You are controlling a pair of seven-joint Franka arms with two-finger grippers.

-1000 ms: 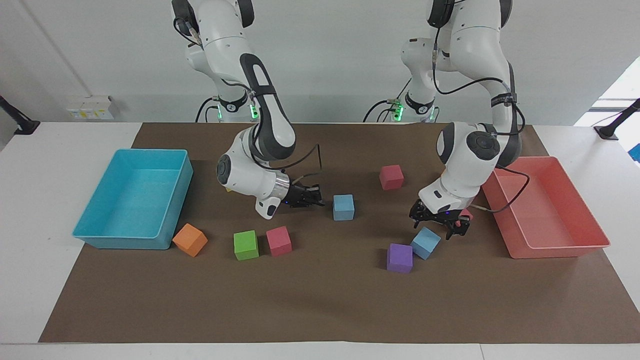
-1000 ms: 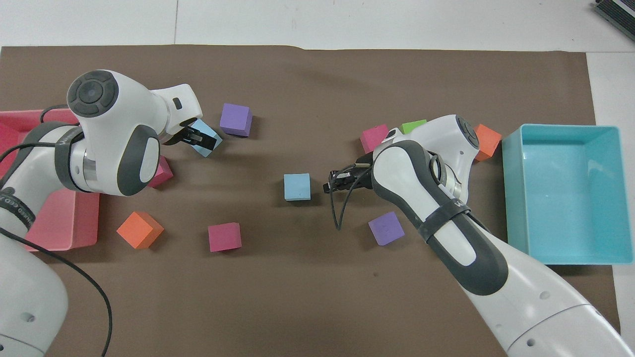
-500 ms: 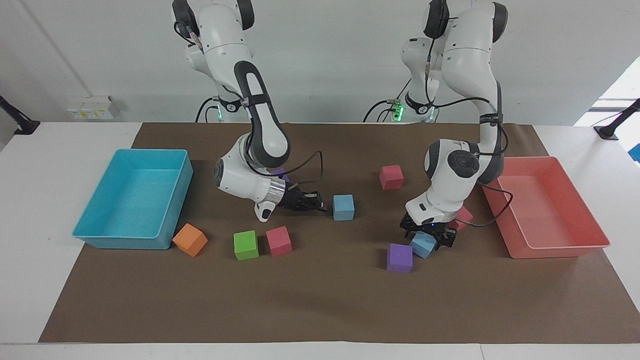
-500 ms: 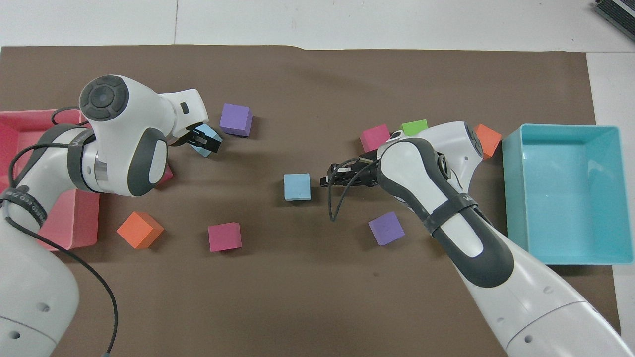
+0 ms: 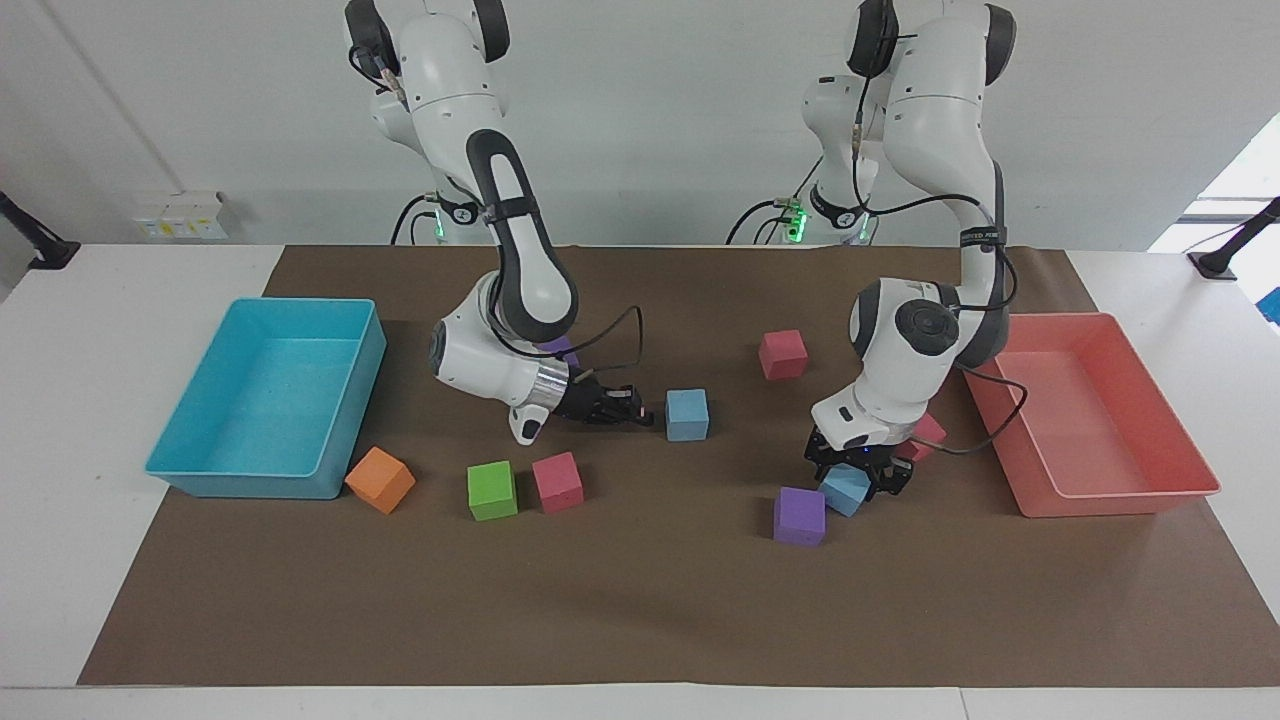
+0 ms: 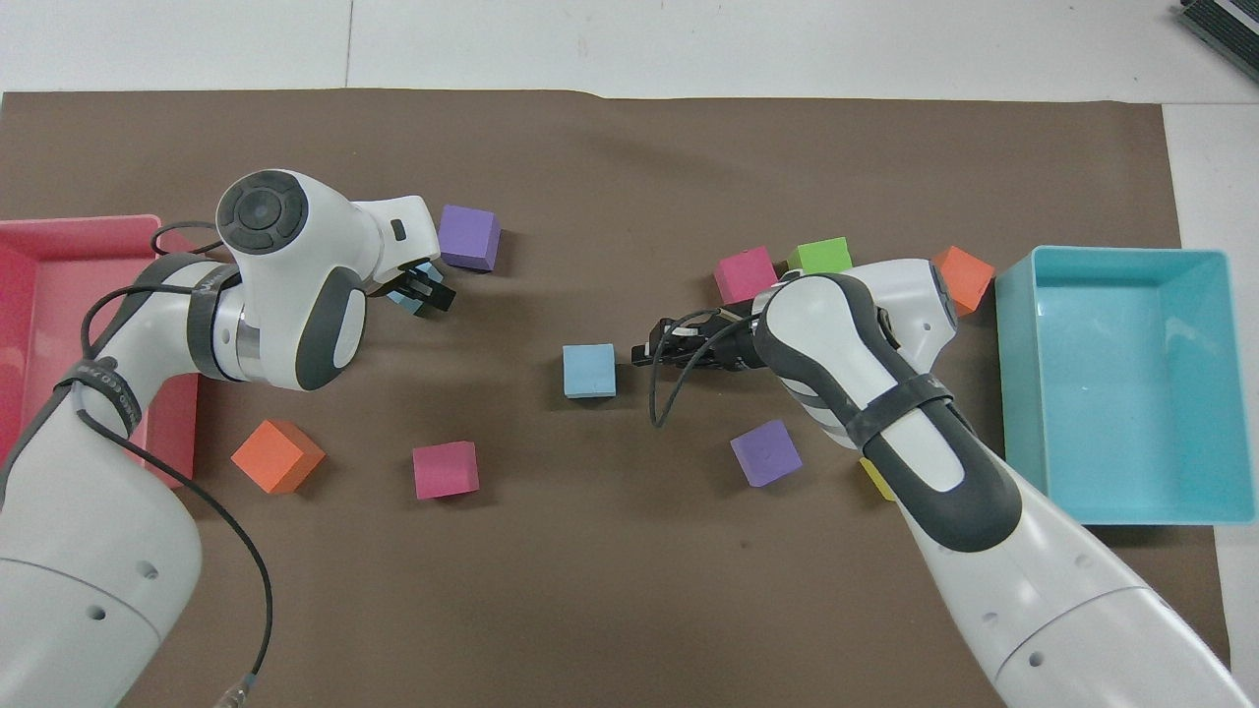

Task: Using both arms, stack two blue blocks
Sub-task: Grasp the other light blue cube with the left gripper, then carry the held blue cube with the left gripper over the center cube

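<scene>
Two blue blocks lie apart on the mat, unstacked. Your left gripper (image 5: 850,478) is closing around one block (image 5: 846,489) near the red tray's (image 5: 1110,495) corner; your right gripper (image 5: 628,407), fingertips together, sits beside the mid-mat block (image 5: 687,414).

White table (image 5: 120,620) under brown paper (image 5: 640,620), carrying two trays and loose foam cubes.

A turquoise tray (image 5: 180,470) is sitting at the right arm's end, an orange cube (image 5: 380,480), green cube (image 5: 492,490) and pink cube (image 5: 557,482) lying beside it; a blue block (image 5: 687,415) is resting mid-table, a second blue block (image 5: 846,489) and a purple cube (image 5: 799,516) are lying toward the coral tray (image 5: 1110,500), with another pink cube (image 5: 782,354) nearer the robots.
</scene>
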